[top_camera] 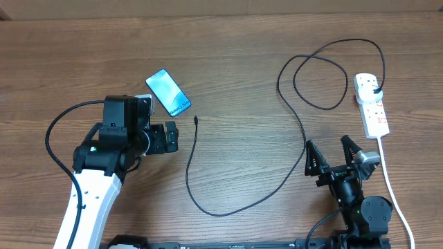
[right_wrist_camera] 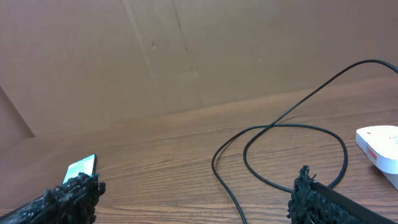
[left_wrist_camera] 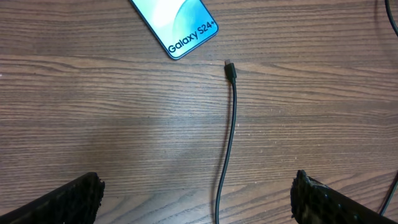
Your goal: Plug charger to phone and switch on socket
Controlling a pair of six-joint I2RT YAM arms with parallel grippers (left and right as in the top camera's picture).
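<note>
Overhead view: the left end effector (top_camera: 166,137) hovers over the brown wood-grain table (top_camera: 242,41) with its two black fingers (left_wrist_camera: 68,200) spread wide and gripping nothing. Ahead of it and slightly to one side lies the slim rectangular phone with a glowing blue-teal screen (top_camera: 168,91), flat on the table and set at a diagonal. In the left wrist view the phone's (left_wrist_camera: 177,22) "Galaxy S24+" end points toward the small black connector tip (left_wrist_camera: 231,70) of the long thin black charger cable (top_camera: 187,173); the two are near each other but apart. The cable runs from between the left fingers outward, then loops across to the right end effector (top_camera: 332,158), whose fingers also stand open and empty. Just beyond and outboard of that end effector sits the white elongated power strip (top_camera: 374,111), with a black plug (top_camera: 374,88) seated in it and its white cord (top_camera: 391,187) trailing back past the right arm.
</note>
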